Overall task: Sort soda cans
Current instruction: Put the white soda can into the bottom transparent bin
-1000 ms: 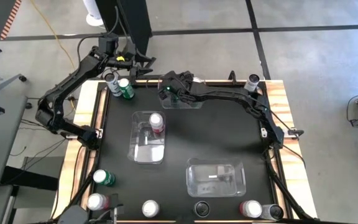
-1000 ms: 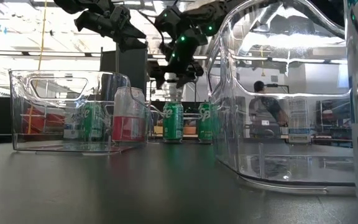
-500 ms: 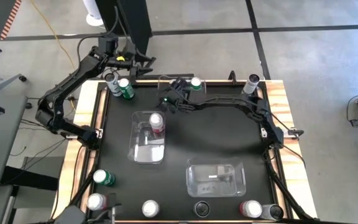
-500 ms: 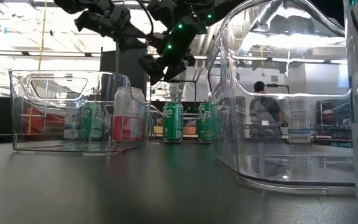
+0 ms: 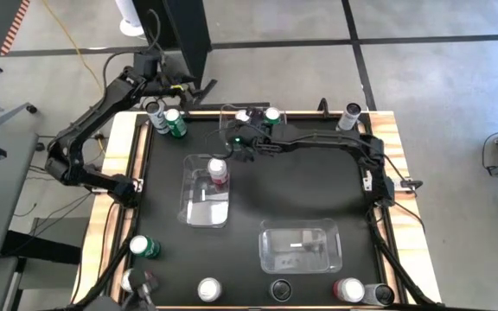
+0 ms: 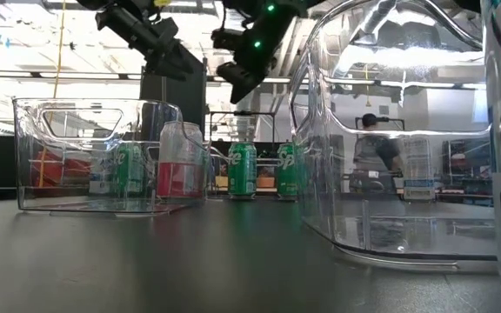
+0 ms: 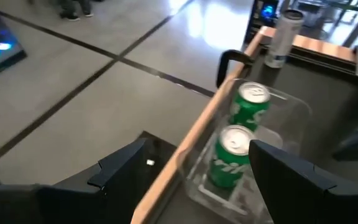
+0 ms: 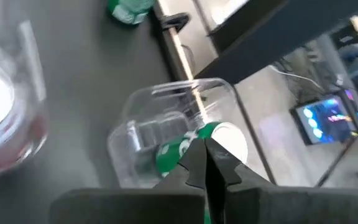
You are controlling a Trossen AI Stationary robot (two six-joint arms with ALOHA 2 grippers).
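Observation:
Two green soda cans [image 5: 272, 115] [image 7: 246, 106] stand upright in a clear bin [image 5: 253, 128] at the table's far edge. A red can [image 5: 219, 170] stands in a second clear bin [image 5: 206, 203]. A third bin [image 5: 301, 246] holds no can. My right gripper [image 5: 234, 147] [image 8: 205, 163] hangs shut and holding nothing above the table, between the far bin and the red can's bin. My left gripper [image 5: 199, 86] [image 7: 191, 174] hovers open beyond the far edge, left of the green cans.
A green can [image 5: 173, 121] and a grey-topped one [image 5: 152, 108] stand at the far left corner, and a grey can [image 5: 351, 112] at the far right. Several more cans [image 5: 208, 289] line the near edge. A person [image 6: 372, 148] shows in the room beyond.
My right gripper has drawn back from the far bin, risen, and moved a little toward the red can's bin. Its fingers have shut on nothing. The two green cans' tops, which it covered before, now show in the far bin.

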